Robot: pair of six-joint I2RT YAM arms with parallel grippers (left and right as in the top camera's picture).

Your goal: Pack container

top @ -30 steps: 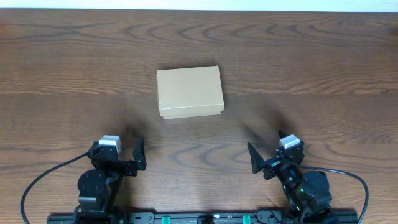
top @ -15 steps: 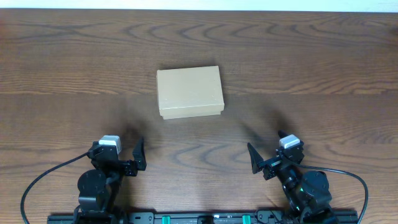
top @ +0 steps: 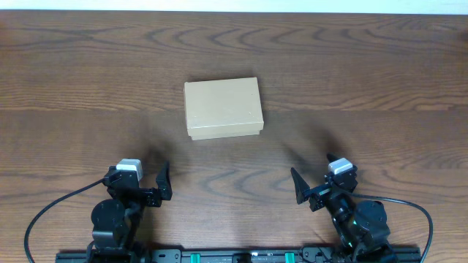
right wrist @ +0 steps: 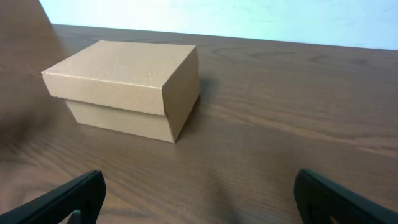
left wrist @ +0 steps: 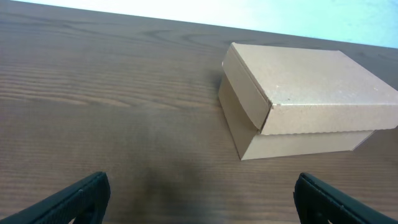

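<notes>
Wood table (top: 380, 66), closed container (top: 222, 108) well beyond both spread jaws

The surface (top: 365, 66) was a dark brown wood-look board with wavy grain running along its length, and the grain looped into ovals toward the far side. Its finish was matt, with faint soft shadows across the near half. Beyond its far edge ran a pale strip of backdrop (top: 219, 4), white from overhead and light blue in both wrist views.
</notes>
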